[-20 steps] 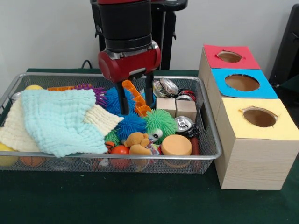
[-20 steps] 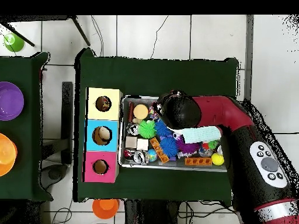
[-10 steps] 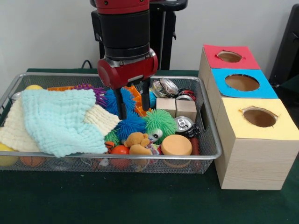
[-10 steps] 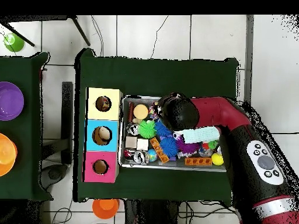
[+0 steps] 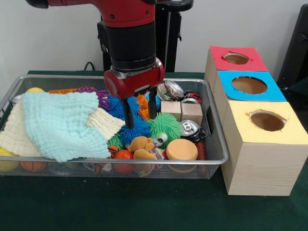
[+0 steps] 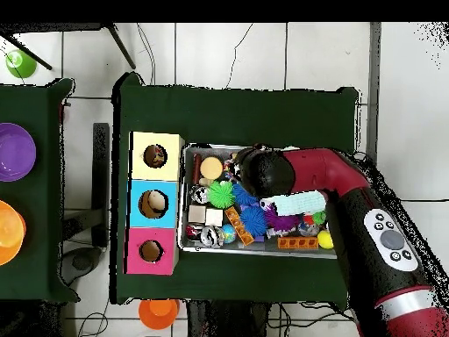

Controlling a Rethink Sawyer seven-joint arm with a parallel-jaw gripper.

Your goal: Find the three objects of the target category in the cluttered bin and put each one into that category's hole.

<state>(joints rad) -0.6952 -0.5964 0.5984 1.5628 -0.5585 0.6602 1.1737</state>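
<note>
Claw spread open, hanging low over the spiky balls in the mesh bin.

The red and black claw (image 5: 139,114) has its two dark fingers apart, one tip above the blue spiky rubber ball (image 5: 134,129), the other near the orange plastic lattice piece (image 5: 142,105). Just beside sit a green spiky ball (image 5: 165,126), a small tan teddy bear (image 5: 141,146) and a mint ruffled cloth (image 5: 62,124). All lie in the wide silver wire-mesh bin (image 5: 216,144) on the dark green counter (image 5: 144,209). A small patterned cloth bundle shows. The round hole (image 5: 267,121) in the yellow-topped wooden box stands outside the bin.
</note>
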